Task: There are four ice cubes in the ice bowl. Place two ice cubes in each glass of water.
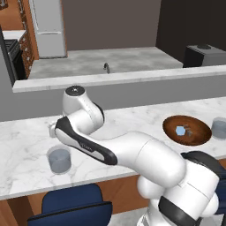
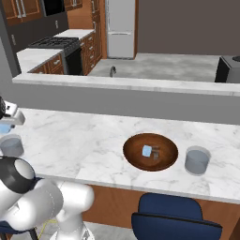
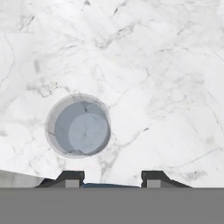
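- Gripper [image 3: 112,177] hangs above the marble counter [image 3: 166,65], looking straight down. The left glass [image 3: 78,126] sits below and a little off to one side of the fingertip line, not centred.
- Jaws stand partly apart with a sliver of pale blue between the tips in the hand view. In the right base view a pale-blue bit [image 2: 4,127] shows under the hand just above that glass. Likely an ice cube pinched there, though too little shows to be sure.
- Bowl [image 1: 187,130] sits well apart toward the right end of the counter, with 1 cube [image 1: 180,130] plain in it. A faint second shape lies beside it; cannot tell what.
- Right glass [image 2: 197,160] stands just beside the bowl. Contents of either glass cannot be made out.
- Step in hand, as judged: carry over the left glass and drop.
- To do it well: shift until the glass mouth lies squarely between the fingertips, lower close to the rim without touching, then spread the jaws. A high or off-centre release risks the cube bouncing onto the marble.
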{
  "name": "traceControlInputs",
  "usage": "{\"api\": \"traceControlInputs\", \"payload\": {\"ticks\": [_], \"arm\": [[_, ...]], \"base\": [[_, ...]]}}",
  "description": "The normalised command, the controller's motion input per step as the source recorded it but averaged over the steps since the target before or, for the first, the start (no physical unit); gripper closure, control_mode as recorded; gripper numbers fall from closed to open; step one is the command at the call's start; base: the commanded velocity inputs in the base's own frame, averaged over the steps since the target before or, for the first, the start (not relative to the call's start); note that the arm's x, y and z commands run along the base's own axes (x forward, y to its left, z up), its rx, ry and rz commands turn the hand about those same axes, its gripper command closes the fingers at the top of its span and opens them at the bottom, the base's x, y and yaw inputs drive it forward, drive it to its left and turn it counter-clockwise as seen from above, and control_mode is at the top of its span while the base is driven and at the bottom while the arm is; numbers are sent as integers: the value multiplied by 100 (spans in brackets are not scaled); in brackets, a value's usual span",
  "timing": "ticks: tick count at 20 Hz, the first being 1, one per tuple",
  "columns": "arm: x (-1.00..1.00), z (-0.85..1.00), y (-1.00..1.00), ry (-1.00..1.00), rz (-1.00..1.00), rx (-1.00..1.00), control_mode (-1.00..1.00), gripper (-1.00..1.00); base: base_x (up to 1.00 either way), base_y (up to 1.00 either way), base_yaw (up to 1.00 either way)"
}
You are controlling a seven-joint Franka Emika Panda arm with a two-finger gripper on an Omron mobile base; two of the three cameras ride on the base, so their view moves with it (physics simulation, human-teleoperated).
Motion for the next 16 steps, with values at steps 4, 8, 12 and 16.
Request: {"api": "traceControlInputs", "payload": {"ticks": [4, 8, 12, 16], "arm": [[17, -29, 34, 0, 9, 0, -100, 100], [23, -26, 20, 0, 10, 2, -100, 100], [14, -21, 9, 0, 9, 1, -100, 100], [0, -34, 4, 0, 9, 0, -100, 100]], "base": [[0, 0, 0], [0, 0, 0], [0, 0, 0], [0, 0, 0]]}}
